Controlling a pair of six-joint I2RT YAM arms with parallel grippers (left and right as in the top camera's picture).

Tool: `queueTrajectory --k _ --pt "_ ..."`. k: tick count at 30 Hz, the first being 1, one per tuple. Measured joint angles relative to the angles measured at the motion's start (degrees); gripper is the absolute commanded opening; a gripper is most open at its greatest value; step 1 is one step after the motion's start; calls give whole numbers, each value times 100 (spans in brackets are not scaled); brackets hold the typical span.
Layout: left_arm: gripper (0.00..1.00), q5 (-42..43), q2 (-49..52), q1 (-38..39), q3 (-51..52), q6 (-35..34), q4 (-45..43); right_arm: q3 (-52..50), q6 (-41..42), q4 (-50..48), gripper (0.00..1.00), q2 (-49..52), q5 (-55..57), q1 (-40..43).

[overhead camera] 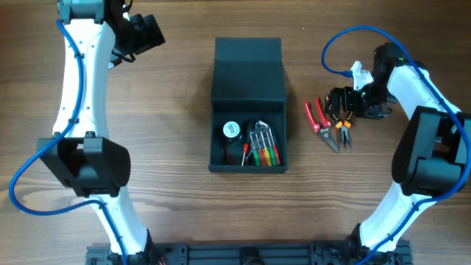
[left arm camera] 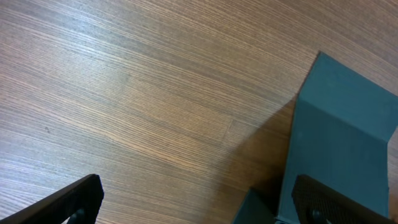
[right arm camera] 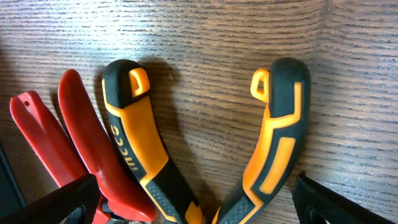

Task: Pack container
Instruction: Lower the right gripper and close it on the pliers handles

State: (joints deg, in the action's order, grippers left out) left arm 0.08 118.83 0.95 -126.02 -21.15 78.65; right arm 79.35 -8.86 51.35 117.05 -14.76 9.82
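Container (overhead camera: 247,168) sat open at centre of bench (overhead camera: 176,147), partly packed. Pickup step: right hand (right arm camera: 196,198) hung wide open over orange pliers (right arm camera: 149,162) — nothing gripped; left hand (left arm camera: 202,202) open, empty. Next move required closing on the handles.

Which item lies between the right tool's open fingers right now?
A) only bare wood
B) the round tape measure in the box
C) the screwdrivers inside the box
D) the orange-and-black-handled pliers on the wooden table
D: the right wrist view shows both curved handles of the orange-and-black-handled pliers on the wood between the fingers of the open right tool, outside the dark teal-grey rectangular container.
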Motion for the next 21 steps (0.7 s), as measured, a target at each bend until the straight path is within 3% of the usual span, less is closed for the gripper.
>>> queueTrajectory --k 21 --pt "100 2 0 0 0 0 2 -66 330 -160 100 0 966 -356"
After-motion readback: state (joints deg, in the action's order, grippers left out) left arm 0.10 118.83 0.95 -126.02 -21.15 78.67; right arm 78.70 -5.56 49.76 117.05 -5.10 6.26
